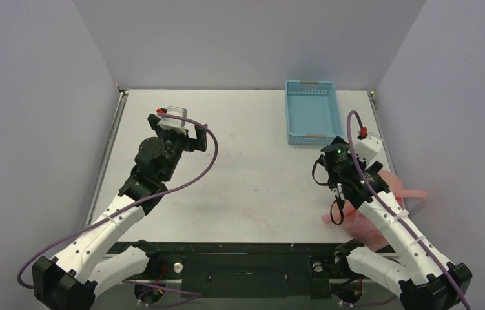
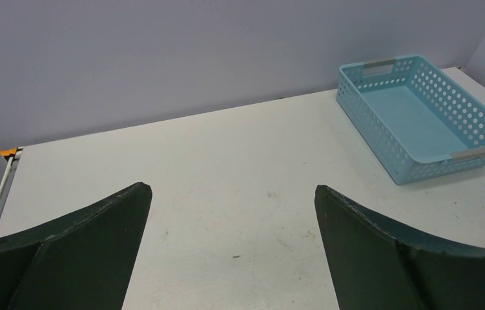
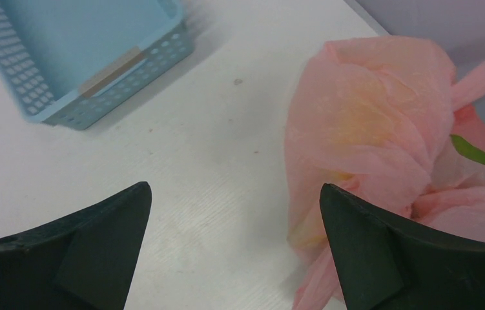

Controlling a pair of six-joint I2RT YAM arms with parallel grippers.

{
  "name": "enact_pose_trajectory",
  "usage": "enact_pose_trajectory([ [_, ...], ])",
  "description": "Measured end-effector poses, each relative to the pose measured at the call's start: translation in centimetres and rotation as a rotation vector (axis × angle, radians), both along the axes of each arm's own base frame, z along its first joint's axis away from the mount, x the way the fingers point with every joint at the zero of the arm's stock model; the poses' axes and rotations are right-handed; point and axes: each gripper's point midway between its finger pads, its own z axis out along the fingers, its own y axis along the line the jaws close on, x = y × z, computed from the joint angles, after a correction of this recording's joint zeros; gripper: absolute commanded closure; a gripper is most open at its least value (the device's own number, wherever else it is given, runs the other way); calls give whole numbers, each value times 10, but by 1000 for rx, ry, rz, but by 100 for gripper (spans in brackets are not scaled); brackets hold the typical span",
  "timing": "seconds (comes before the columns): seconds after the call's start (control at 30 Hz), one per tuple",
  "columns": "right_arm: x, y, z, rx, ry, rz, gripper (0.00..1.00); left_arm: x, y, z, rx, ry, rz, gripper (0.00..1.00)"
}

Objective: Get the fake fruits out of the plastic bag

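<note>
- Here, the plastic bag (image 3: 356,169) lies bunched at the counter's (image 2: 227,148) right edge, toward the near corner, a yellowish shape (image 3: 370,115) showing through.
- Right hand (image 3: 233,188) spread, just beside the bag.
- Left hand (image 2: 233,187) spread over the counter's left half.
- Blue basket (image 2: 381,139) sits by the far right corner.

Top view: the surface (image 1: 252,181) fills the middle of the frame. The basket (image 1: 312,113) sits on it at upper right, near the far edge. The plastic bag (image 1: 358,226) lies at lower right, by the near right corner, partly under the right arm and apart from the basket. The left pincer (image 1: 176,117) is over the upper left of the surface, well apart from both.

Right wrist view: bag at right, basket at upper left, bare surface between them. The right pincer (image 3: 234,187) is just left of the bag.

Left wrist view: basket at upper right.
</note>
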Motion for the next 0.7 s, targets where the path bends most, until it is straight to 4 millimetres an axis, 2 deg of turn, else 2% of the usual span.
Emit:
enact_pose_trajectory([
  [0.2, -15, -69, -35, -5, 82, -274, 0, 6, -4, -14, 12, 38, 5, 1],
  [0.3, -31, -109, -50, 13, 113, -448, 0, 7, -5, -20, 19, 57, 4, 1],
  [0.37, -43, -128, -60, 28, 132, -542, 0, 7, -5, -19, 16, 56, 4, 1],
  [0.5, -56, -146, -80, 48, 175, -639, 0, 7, -5, -18, 13, 55, 3, 1],
  [0.67, -59, -153, -102, 63, 250, -665, 1, 8, -7, -16, 12, 54, -3, 1],
  [0.7, -58, -152, -107, 67, 273, -662, 5, 9, -8, -16, 13, 55, -5, 1],
])
